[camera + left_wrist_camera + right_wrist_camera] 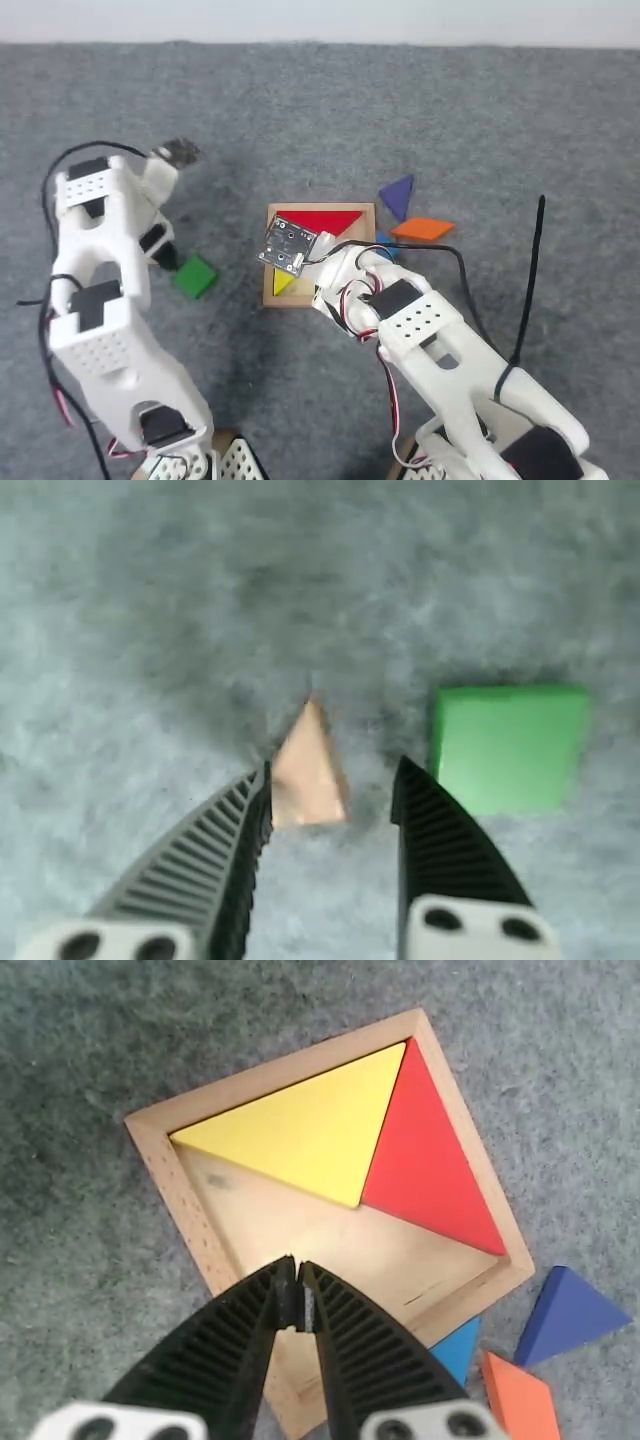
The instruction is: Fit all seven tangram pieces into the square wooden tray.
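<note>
Left gripper (335,780) open, its jaws straddling a tan triangle (308,765) on the carpet (150,630). Green square (510,745) just beside. Pieces judged light, rigid, smooth; pinch across opposite edges. Tray (190,1210) holds yellow triangle (300,1130) and red triangle (430,1160). Right gripper (295,1275) clenched, empty, above it.

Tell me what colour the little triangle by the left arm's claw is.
The triangle is pale tan; the left wrist view shows it best.
</note>
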### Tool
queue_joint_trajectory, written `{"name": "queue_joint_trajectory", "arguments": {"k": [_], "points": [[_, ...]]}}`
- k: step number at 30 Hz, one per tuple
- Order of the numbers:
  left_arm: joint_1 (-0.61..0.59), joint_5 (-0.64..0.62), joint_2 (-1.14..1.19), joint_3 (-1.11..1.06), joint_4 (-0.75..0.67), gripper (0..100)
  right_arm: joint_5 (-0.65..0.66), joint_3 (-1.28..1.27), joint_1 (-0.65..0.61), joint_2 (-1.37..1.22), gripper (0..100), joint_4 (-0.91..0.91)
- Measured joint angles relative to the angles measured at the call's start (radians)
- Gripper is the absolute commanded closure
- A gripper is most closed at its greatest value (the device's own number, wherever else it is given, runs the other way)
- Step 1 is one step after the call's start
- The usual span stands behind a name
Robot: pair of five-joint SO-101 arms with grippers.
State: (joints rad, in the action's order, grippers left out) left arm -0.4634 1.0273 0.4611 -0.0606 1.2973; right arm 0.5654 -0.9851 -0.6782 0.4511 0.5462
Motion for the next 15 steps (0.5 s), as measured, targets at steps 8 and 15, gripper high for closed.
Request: {"name": "queue_joint_trajectory", "arguments": {"k": [8, 15], "points": [[-0.008, 0.103, 0.066, 0.051, 0.011, 82, 0.0, 0.0, 0.0, 0.0, 99.1, 0.0], [-0.023, 0.106, 0.071, 0.078, 0.071, 89, 0.0, 0.0, 0.0, 0.0, 99.1, 0.0]]}}
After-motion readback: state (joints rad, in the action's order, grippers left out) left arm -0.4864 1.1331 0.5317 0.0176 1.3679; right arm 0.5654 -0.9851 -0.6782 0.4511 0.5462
